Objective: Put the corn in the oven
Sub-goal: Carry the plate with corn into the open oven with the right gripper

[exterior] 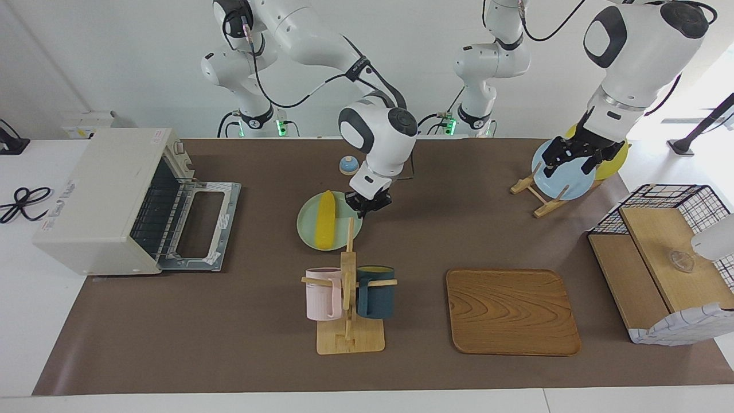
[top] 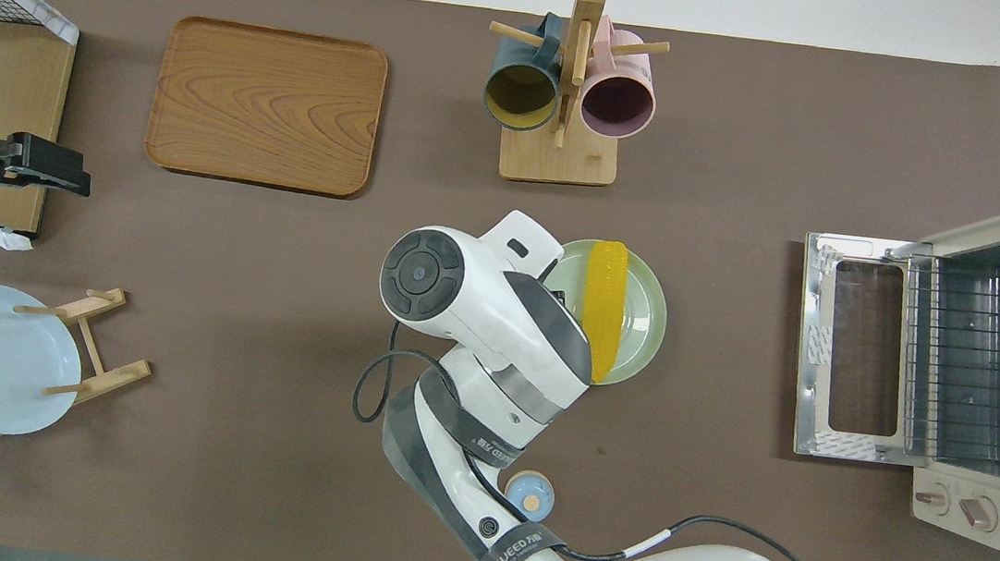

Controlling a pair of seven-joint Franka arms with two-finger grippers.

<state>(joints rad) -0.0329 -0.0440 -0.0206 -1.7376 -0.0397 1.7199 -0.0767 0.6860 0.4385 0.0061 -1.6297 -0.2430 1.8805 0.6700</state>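
The yellow corn (exterior: pixel 325 219) lies on a pale green plate (exterior: pixel 312 238) mid-table; it also shows in the overhead view (top: pixel 604 305) on the plate (top: pixel 641 309). My right gripper (exterior: pixel 367 207) is closed, low over the plate's edge toward the left arm's end, beside the corn and apart from it. In the overhead view the right wrist (top: pixel 462 290) hides the fingers. The cream-white oven (exterior: pixel 97 195) stands at the right arm's end with its door (exterior: pixel 200 226) dropped open and the rack (top: pixel 962 352) showing. My left gripper (exterior: pixel 576 163) waits open high by the wire basket shelf.
A wooden mug stand (exterior: pixel 348 310) with a pink and a dark blue mug stands farther from the robots than the plate. A wooden tray (exterior: pixel 510 312), a plate rack with a blue plate (exterior: pixel 562 175), a wire basket shelf (exterior: pixel 665 258) and a small blue bell (exterior: pixel 348 165) are also on the table.
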